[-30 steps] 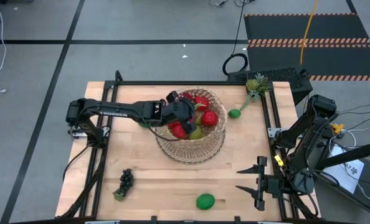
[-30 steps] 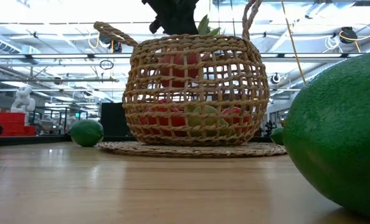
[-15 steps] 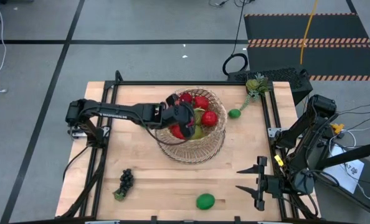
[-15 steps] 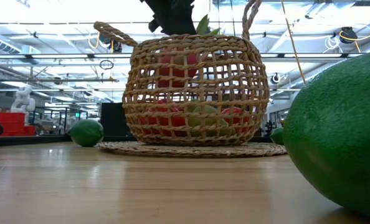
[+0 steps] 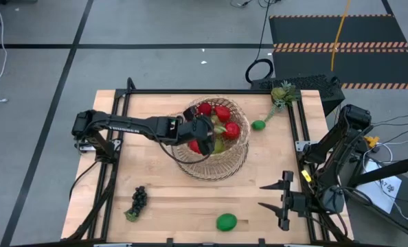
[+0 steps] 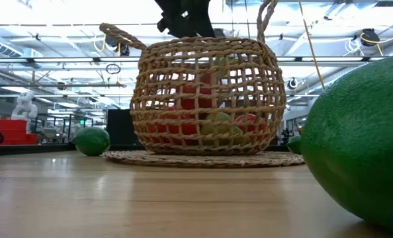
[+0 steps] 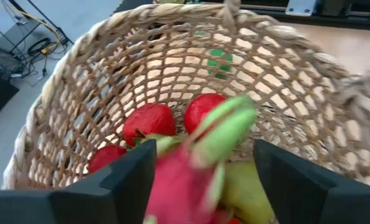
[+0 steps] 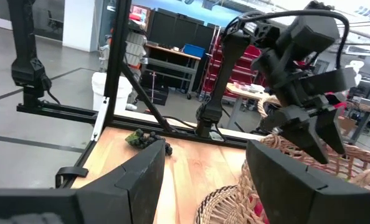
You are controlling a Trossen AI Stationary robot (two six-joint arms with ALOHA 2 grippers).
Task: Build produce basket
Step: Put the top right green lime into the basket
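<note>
The tan wicker basket (image 5: 216, 159) stands mid-table on a woven mat, holding red round fruits (image 7: 149, 122) and a green pear (image 7: 244, 193). My left gripper (image 5: 205, 139) hovers over the basket's mouth, open. A pink dragon fruit (image 7: 184, 183) with green leaves shows blurred between its fingers, inside the basket (image 6: 195, 99). My right gripper (image 5: 270, 196) waits open near the table's front right, with nothing between its fingers. On the table outside the basket rest a lime (image 5: 226, 221), dark grapes (image 5: 139, 200) and a small lime (image 5: 258, 125). My left gripper has its fingers (image 7: 130, 180) spread on either side of the dragon fruit's body (image 7: 172, 193), coming from above and slanting down into the basket. The fruit is blurred, and I cannot tell whether either finger touches it.
A spiky green fruit top (image 5: 281, 92) lies at the far right corner. Black frame rails (image 5: 115, 158) run along the table's left and right sides. The basket's thin handle (image 6: 266, 20) arches up beside my left gripper. Bare wood lies between grapes and lime.
My left gripper has opened over the basket. The dragon fruit, held high with its green leaf above the rim, has dropped below the rim among the other fruit.
</note>
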